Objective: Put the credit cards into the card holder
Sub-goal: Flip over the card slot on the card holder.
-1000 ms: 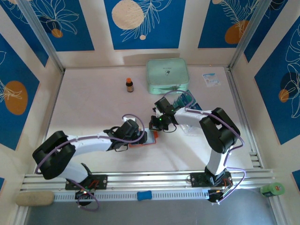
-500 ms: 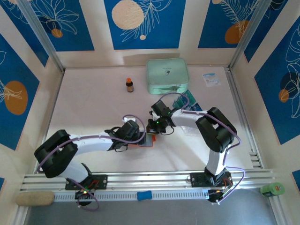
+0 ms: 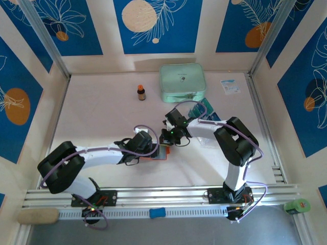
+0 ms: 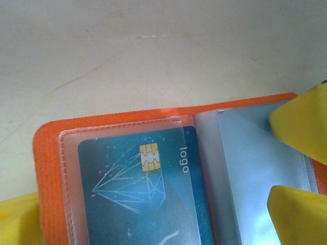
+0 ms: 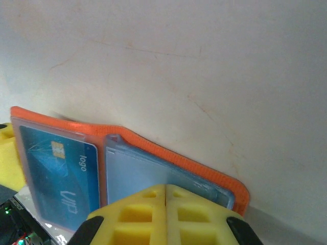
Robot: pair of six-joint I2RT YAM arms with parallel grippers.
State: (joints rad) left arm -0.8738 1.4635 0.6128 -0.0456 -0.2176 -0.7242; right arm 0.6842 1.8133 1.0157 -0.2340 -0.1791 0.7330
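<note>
The orange-red fold card holder (image 4: pixel 51 153) lies open at the pale table's (image 3: pixel 102 112) front middle with one teal-blue chip card (image 4: pixel 138 189) sleeved, the left gripper (image 3: pixel 155 149) spread over it and the right gripper (image 5: pixel 166 190) with jaws pressed together on its empty pocket, so next, I judge, the card must be pushed further in.

robot lab cell: railed table (image 3: pixel 102 115), printed panels (image 3: pixel 156 25)
</note>
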